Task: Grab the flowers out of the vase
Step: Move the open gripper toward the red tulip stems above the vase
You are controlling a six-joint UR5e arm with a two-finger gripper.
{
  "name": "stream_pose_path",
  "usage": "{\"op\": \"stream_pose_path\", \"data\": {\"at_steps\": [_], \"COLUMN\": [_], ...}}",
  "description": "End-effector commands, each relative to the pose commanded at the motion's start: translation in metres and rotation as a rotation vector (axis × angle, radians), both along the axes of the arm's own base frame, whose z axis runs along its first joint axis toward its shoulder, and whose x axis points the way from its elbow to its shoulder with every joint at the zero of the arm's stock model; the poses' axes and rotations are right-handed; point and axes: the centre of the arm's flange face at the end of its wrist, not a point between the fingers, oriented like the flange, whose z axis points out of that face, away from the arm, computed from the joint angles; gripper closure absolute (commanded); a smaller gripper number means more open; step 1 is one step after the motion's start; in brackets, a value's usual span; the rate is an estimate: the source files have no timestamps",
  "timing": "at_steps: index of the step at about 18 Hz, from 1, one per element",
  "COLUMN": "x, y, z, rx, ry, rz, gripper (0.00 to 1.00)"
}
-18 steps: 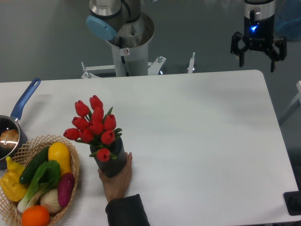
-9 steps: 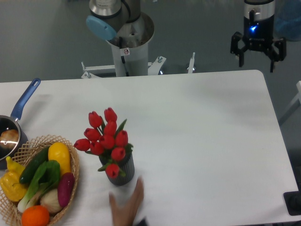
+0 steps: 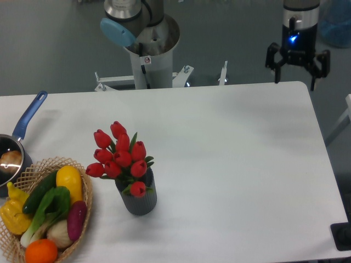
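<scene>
Gripper: the gripper (image 3: 294,70) hangs beyond the far right corner of the table (image 3: 230,142), fingers pointing down and spread wide, holding nothing. A blue light shines on its body.
Direction to target: the flowers (image 3: 120,159) lie at about 8 o'clock from the gripper, well apart, almost across the whole table toward the near left side.
Flowers: a bunch of red tulip buds, smooth and oval, with green leaves and stems. The bunch is wider than the vase and leans a little toward 11 o'clock, so its long axis is not fully upright.
Vase: the vase (image 3: 140,198) is a short dark grey cylinder with ribbed sides, standing upright on the table. The stems go into its mouth; one bud hangs over the rim at the front.
Next move, as I judge: the gripper must travel far toward 8 o'clock and come down over the buds, closing on the stems just above the rim. The buds look soft, so a grip on them could crush them.
Neighbours: a wicker basket (image 3: 82,189) of vegetables is just beside the vase at 9 o'clock; a pan (image 3: 16,148) with a blue handle is farther left.
Surface: the table is white, flat and matte.
</scene>
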Motion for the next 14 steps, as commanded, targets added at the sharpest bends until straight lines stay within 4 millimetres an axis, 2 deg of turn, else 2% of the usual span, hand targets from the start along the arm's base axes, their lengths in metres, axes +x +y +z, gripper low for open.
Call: {"op": "stream_pose_path", "data": {"at_steps": [6, 14], "x": [0.005, 0.04], "y": [0.013, 0.094], "z": [-0.019, -0.017], "rx": [0.119, 0.237], "ry": [-0.073, -0.202], "rz": [-0.034, -0.038], "gripper": [0.0, 0.0]}}
